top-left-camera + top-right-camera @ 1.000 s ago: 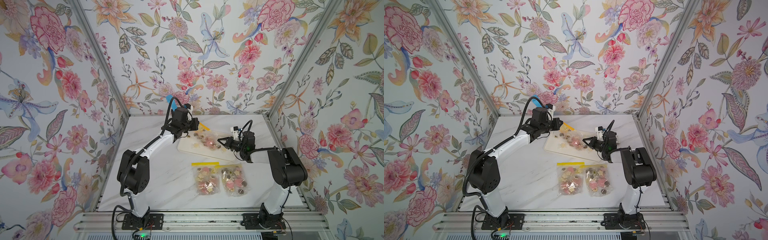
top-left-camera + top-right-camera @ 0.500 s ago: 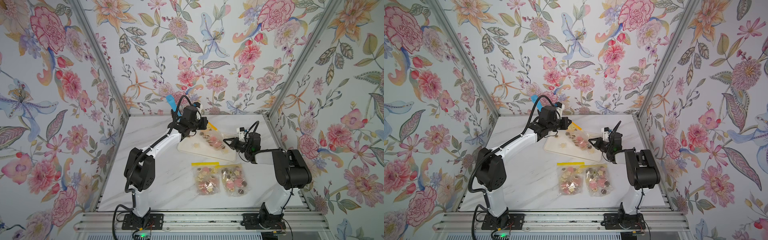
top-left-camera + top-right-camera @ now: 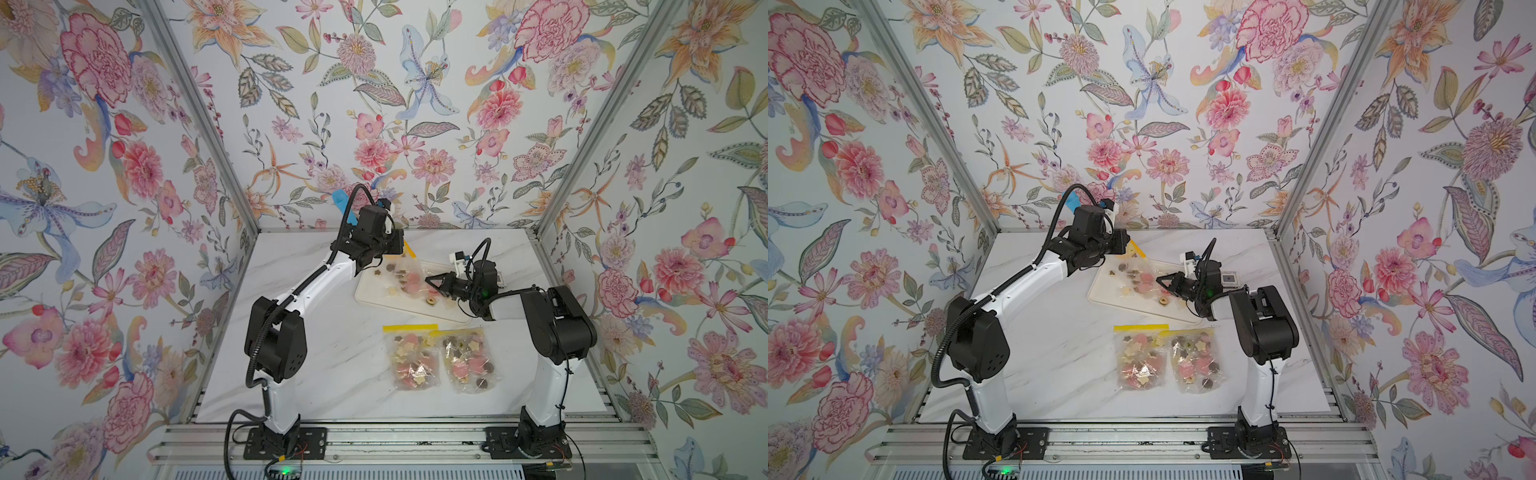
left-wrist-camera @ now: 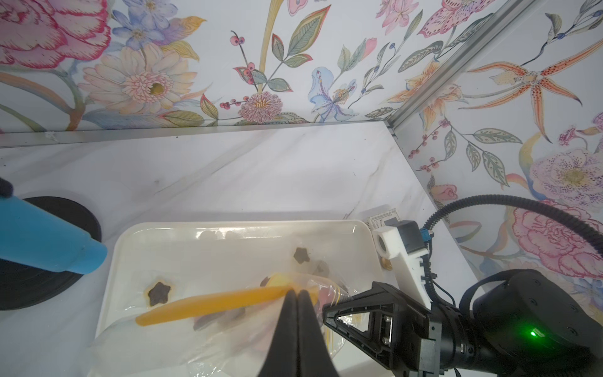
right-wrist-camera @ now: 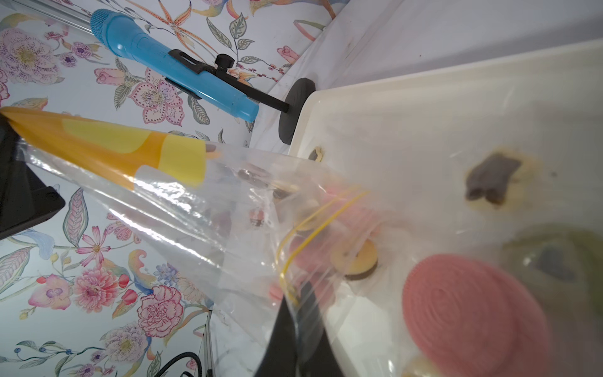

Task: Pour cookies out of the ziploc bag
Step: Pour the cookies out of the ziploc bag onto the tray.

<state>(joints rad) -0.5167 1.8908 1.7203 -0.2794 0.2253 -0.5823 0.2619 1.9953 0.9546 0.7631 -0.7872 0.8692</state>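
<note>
The ziploc bag (image 5: 182, 202) is stretched between both pincers: its yellow strip is clamped in the fully closed left gripper (image 4: 297, 295), its clear edge pinched in the closed right gripper (image 5: 295, 323). Cookies (image 4: 159, 292) are seen scattered on the white tray (image 4: 228, 225) beneath the jaws.

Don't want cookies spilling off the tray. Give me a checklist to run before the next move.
1. The left gripper is shut on the bag's yellow strip: ok.
2. The right gripper is shut on the bag's clear film: ok.
3. The bag hangs over the tray: ok.
4. The bag is emptied: not ok, cookies show inside the film.
5. The bag's mouth is open: cannot tell.
</note>
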